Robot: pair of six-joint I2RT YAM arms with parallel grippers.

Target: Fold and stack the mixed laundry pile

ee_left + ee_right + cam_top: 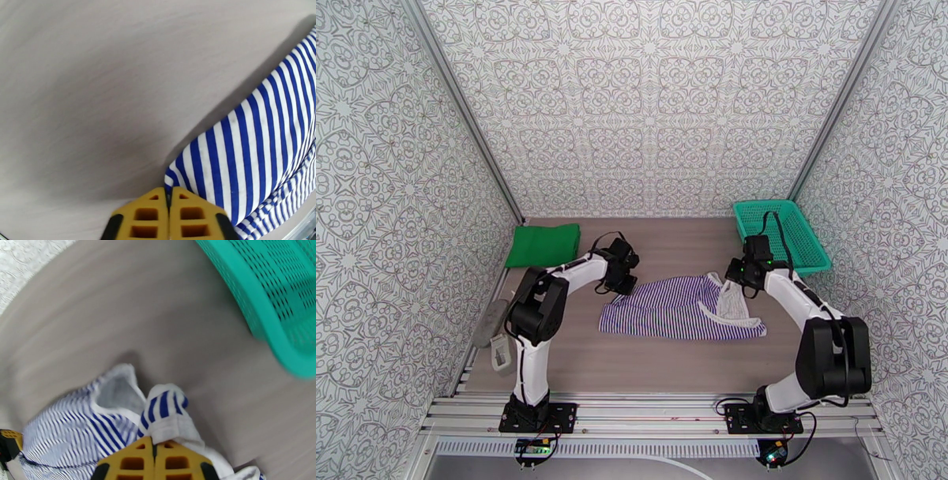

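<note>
Top view: striped shirt (675,309) lies spread out on the table (656,359) between my two arms. Green cloth (543,243) lies flat at the far left corner, well apart from the shirt. Teal basket (782,233) sits far right. My left pincer (623,283) is at the shirt's far left corner, my right pincer (735,283) at its collar end. Left wrist: jaws pressed together, pinching the shirt's corner. Right wrist: jaws clenched on a white-trimmed fold of the shirt, basket wall near.
</note>
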